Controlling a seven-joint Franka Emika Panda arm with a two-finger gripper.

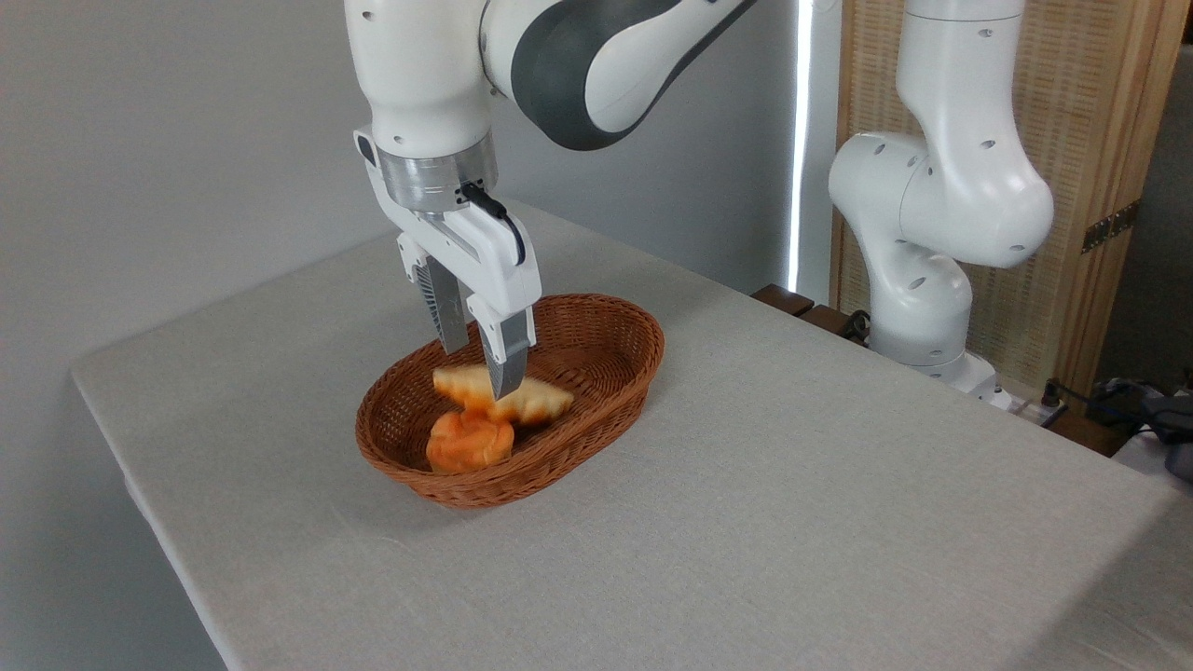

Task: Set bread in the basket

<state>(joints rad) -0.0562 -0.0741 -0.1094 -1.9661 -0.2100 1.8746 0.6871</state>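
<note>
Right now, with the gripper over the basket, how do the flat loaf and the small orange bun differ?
Colour: the bread is pale golden; the orange bun is deeper orange.
Shape: the bread is flat and elongated; the bun is small, round and lumpy.
Place: the bun sits nearer the basket's front rim, the bread behind it.
Contact: the gripper fingers are open above the bread, not touching it; the bun lies clear of them.
Both are inside the basket.

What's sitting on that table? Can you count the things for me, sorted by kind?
Flat pale bread: 1, inside the basket, below the open fingers of the gripper
Round orange bun: 1, inside the basket
Woven basket: 1
Total: 3 things on the table
</note>
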